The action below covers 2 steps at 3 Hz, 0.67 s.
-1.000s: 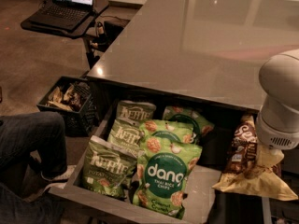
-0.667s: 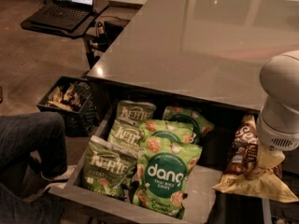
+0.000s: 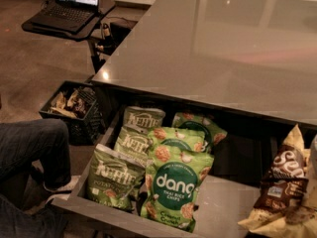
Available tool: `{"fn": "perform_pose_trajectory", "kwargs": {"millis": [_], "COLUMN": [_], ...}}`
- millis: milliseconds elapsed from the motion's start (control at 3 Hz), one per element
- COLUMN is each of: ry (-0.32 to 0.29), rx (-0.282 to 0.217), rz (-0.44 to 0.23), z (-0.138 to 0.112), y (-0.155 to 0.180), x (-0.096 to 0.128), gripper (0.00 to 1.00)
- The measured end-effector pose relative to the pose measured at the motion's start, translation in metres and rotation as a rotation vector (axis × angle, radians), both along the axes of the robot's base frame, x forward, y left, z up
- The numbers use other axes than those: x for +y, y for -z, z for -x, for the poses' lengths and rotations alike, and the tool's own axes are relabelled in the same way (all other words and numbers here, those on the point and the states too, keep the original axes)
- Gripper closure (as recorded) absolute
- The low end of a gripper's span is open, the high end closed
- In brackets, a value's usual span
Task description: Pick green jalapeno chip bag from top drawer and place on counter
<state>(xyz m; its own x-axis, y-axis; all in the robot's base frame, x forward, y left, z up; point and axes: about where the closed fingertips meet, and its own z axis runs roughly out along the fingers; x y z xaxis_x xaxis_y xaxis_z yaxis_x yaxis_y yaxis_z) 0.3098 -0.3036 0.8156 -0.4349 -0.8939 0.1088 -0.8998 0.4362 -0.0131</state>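
Note:
The top drawer is pulled out below the counter. Three green Kettle chip bags lie along its left side, one in front, one in the middle and one at the back. Green Dang rice chip bags lie overlapping in the middle, with another green bag behind them. A brown and yellow bag is held in my gripper at the right end. My gripper is out of view; only a pale sliver of the arm shows at the right edge.
A black slatted crate with snacks stands on the floor left of the drawer. A small black table with a laptop stands at the far left. A person's leg in jeans is at the lower left, close to the drawer's corner.
The white arm that hung over the right end of the drawer has moved out of the picture to the right. The brown and yellow bag has moved with it; the green bags have not moved.

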Motion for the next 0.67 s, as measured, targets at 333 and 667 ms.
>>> {"fn": "perform_pose_trajectory", "kwargs": {"millis": [333,667], "ry": [0.001,-0.021], "rx": [-0.001,0.002], "rz": [0.0,-0.015], "z": [0.0013,0.0032], "y": [-0.0015,-0.0035], "x": [0.0003,0.0097], "gripper": [1.0,1.0]}}
